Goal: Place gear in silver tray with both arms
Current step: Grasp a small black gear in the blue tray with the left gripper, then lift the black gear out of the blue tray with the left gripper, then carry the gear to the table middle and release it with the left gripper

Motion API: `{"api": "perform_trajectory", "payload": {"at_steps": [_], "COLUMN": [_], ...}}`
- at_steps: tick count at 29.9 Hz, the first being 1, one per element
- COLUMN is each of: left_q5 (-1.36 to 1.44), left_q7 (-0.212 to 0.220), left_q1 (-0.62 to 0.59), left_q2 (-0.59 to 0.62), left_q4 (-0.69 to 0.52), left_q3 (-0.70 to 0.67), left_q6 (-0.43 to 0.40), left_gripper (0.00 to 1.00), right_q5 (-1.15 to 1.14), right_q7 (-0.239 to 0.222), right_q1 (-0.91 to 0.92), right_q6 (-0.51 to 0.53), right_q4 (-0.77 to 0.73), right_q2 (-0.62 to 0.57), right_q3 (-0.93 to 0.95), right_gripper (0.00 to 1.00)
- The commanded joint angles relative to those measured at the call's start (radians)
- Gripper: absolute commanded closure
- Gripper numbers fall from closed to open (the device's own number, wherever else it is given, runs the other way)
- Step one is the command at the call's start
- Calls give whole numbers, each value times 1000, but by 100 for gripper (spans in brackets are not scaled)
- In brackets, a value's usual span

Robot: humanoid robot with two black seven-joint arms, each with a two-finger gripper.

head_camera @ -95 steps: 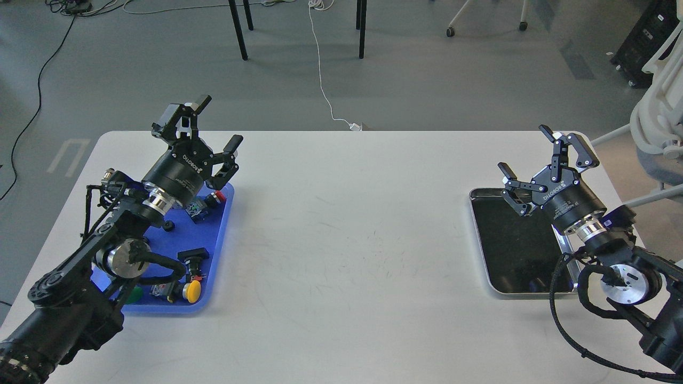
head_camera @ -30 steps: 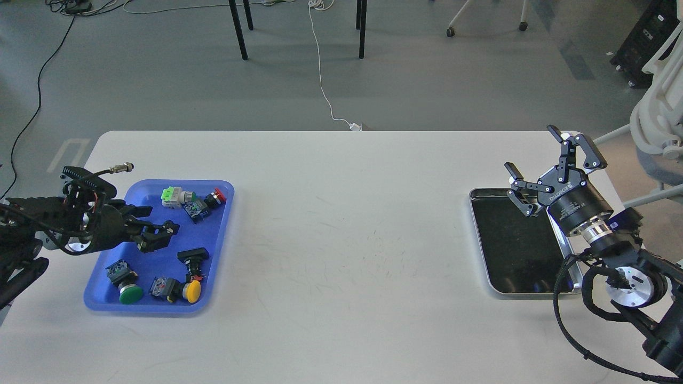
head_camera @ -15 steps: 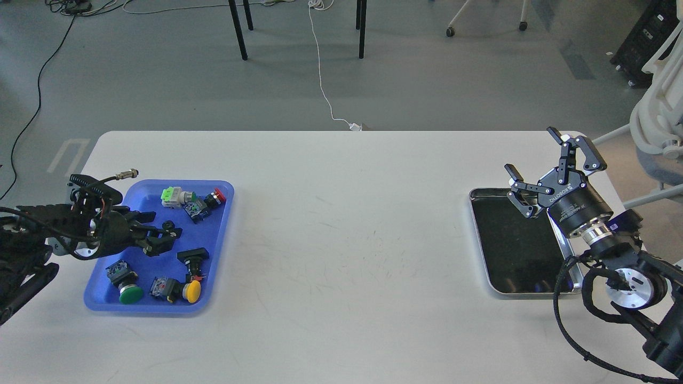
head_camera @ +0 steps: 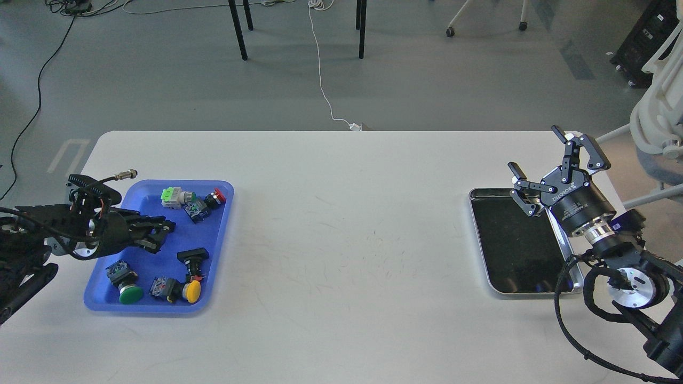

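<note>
The silver tray (head_camera: 512, 250) lies at the table's right, its dark floor bare. My right gripper (head_camera: 552, 160) hovers over the tray's far right corner, fingers spread open and empty. My left gripper (head_camera: 160, 233) reaches in low from the left over the middle of a blue plastic tray (head_camera: 141, 200). Its dark fingers point right and lie close together; I cannot tell whether they hold anything. No gear can be picked out among the tray's parts.
The blue tray holds several push-button switches: a green one (head_camera: 129, 293), a yellow one (head_camera: 192, 290), a red one (head_camera: 217, 196) and a black one (head_camera: 193, 257). The white table (head_camera: 347, 240) lies between the trays. Chair legs and cables are beyond its far edge.
</note>
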Motion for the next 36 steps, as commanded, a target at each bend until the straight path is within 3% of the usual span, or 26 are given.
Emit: {"api": "perform_trajectory", "payload": {"at_steps": [1, 10, 18, 21, 23, 30, 36], "left_q5": [2, -1, 15, 17, 17, 17, 17], "left_q7": [0, 0, 0, 0, 0, 0, 0], "left_q1": [-2, -123, -234, -315, -363, -505, -536], "left_q2": [2, 209, 246, 113, -2, -306, -488], "left_q4": [-14, -213, -470, -494, -486, -377, -267], "left_q3": [0, -2, 0, 12, 46, 277, 322], "left_q6": [0, -51, -121, -246, -282, -282, -282], "left_gripper": [82, 82, 82, 82, 82, 82, 82], "right_q5": [0, 0, 0, 0, -2, -3, -6], "right_q7": [0, 0, 0, 0, 0, 0, 0], "right_q1": [0, 0, 0, 0, 2, 43, 126], "right_q6": [0, 0, 0, 0, 0, 0, 0], "right_q4": [0, 0, -5, -6, -6, -3, 15], "right_q2": [0, -1, 7, 11, 11, -6, -46], "right_q3": [0, 2, 2, 0, 0, -1, -12], "right_gripper": [0, 0, 1, 0, 0, 0, 0]}}
